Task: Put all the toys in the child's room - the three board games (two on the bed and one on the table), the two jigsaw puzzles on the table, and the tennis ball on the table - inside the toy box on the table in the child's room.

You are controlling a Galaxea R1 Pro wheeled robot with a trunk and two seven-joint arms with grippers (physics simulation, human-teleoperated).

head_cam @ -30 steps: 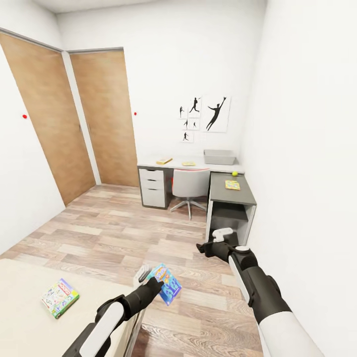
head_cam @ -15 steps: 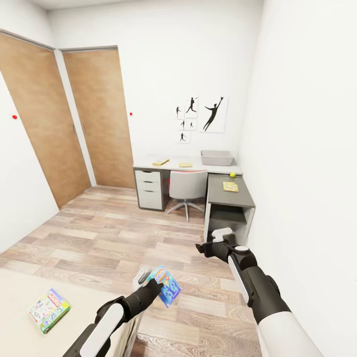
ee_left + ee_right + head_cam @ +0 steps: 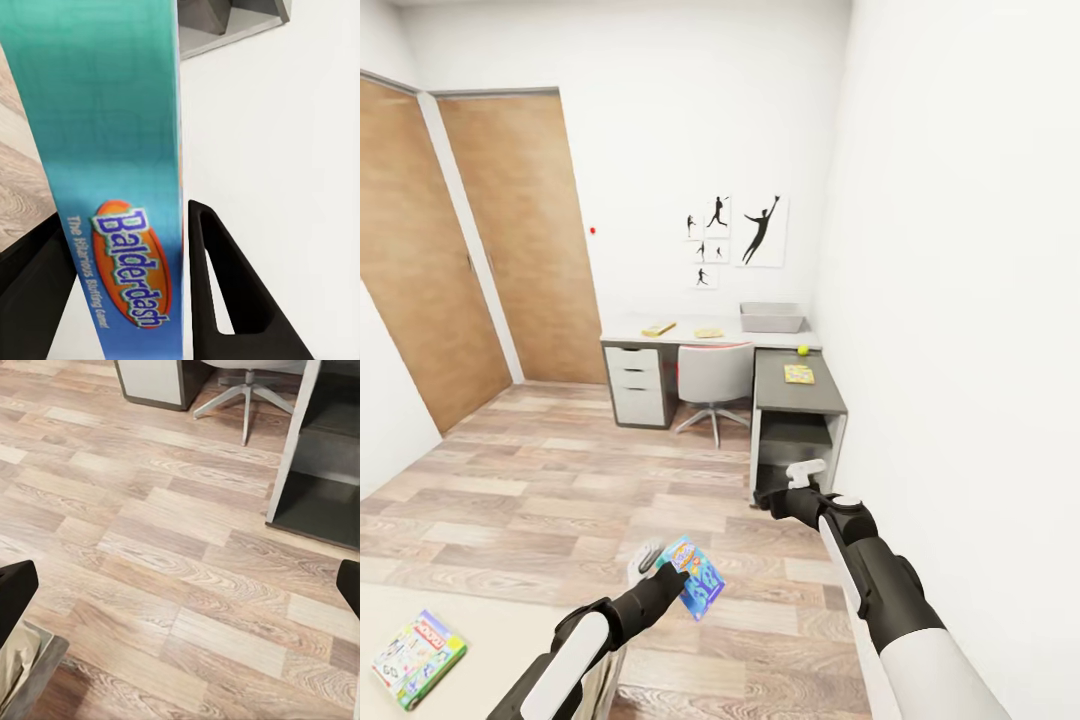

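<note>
- L-shaped counter (image 3: pixel 660 341) in far corner of room: grey toy box (image 3: pixel 772 318) at its back corner; two flat yellowish boxes (image 3: pixel 658 328) on white wing, nr back edge.
- Dark side wing (image 3: pixel 800 396): tennis ball (image 3: pixel 802 350) nr corner, flat colourful box (image 3: pixel 798 374) just in front, apart.
- Bed (image 3: pixel 510 640): board game (image 3: pixel 412 657) flat, w/ bare cover around it.
- Wood floor (image 3: pixel 540 490): office chair (image 3: pixel 713 380) stands at counter front.

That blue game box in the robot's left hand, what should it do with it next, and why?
Probably keep rolling toward the desk at the far wall. The left hand is shut on the Balderdash box, but the grey toy box on the desk is across open wood floor, out of arm's reach, so it likely needs to close that gap before lifting the game in.
</note>
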